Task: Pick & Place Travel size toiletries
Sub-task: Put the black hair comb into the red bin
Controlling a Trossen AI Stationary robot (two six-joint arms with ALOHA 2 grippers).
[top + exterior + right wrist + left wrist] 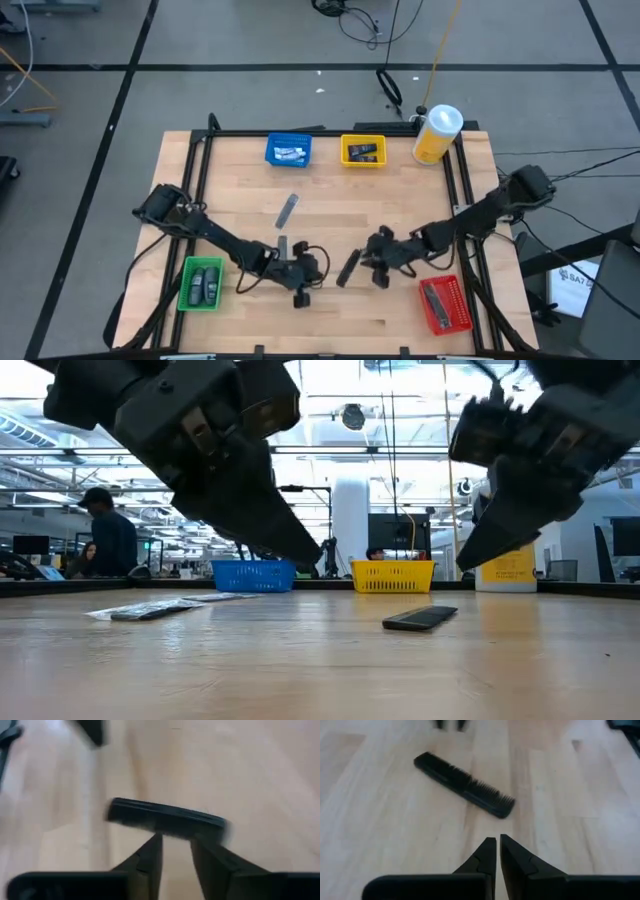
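The right tool (176, 851) hung just over the black comb (165, 819), its fingers slightly apart and not clamped on it. The comb (347, 268) lay flat on the desk (330, 210). The left tool (498, 851) pointed at the comb, fingers together and empty.

We see a black comb (464, 784) lying flat on the light wooden table (380, 835). It lies slanted, and its little teeth show along one long side. Near us are the two dark fingers of the left gripper (498, 842). The fingers (482, 862) are almost pressed together, with only a thin crack between them, and nothing is held in them. Their tips are close to one end of the comb but do not touch it. Two dark tips (449, 724) poke in at the far edge.
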